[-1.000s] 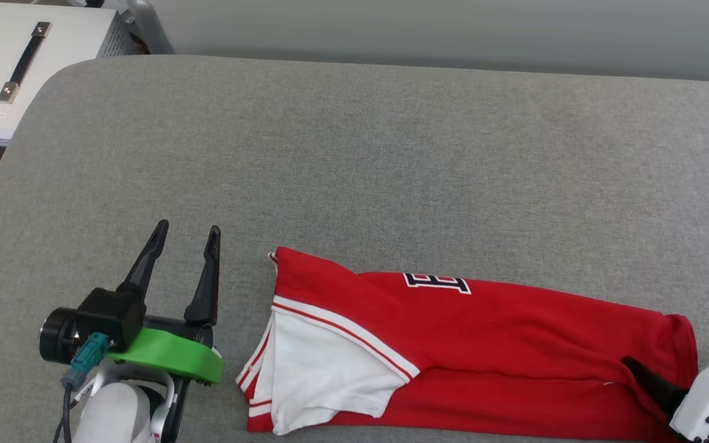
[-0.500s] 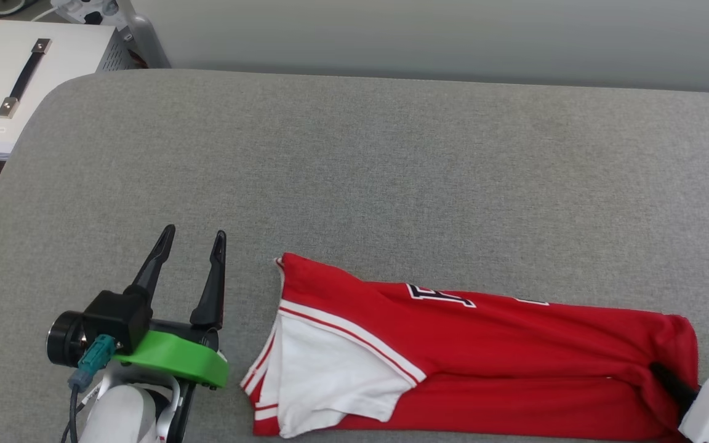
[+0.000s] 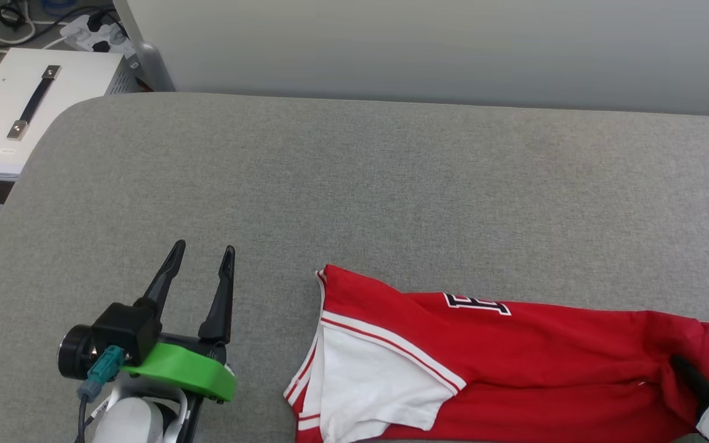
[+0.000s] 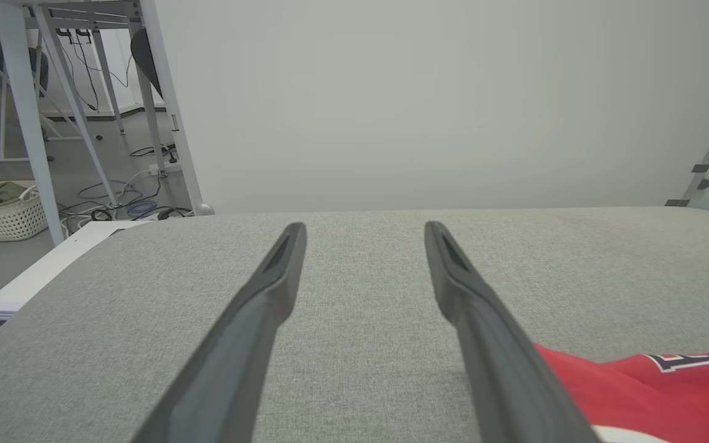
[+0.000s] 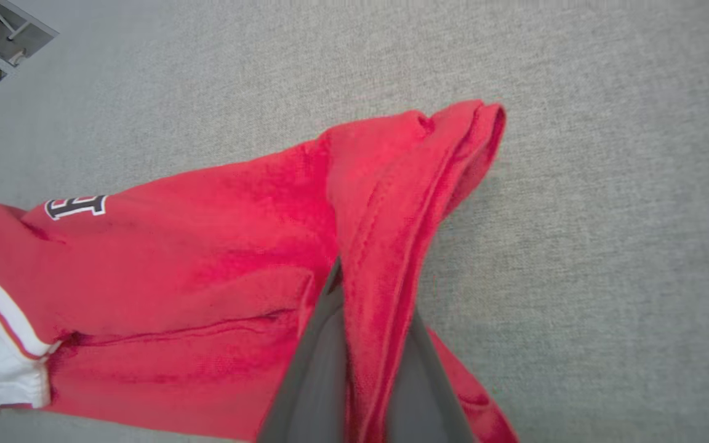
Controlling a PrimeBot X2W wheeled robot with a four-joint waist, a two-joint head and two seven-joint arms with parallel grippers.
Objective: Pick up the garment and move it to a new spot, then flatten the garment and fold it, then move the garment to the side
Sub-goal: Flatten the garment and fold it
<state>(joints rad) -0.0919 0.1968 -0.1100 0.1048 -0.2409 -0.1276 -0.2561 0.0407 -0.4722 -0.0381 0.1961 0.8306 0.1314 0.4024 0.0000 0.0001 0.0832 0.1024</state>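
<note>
Clamping the garment's (image 5: 207,246) hem end, the right end effector (image 5: 367,332) pinches a fold, probably for dragging; the left end effector (image 3: 204,251) idles, jaws apart, above the bench (image 3: 391,184).

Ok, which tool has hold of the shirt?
The right tool, shut on a bunched red edge of the shirt. The left tool stands open over the bare grey pad, beside the shirt's sleeve end and not touching it.
</note>
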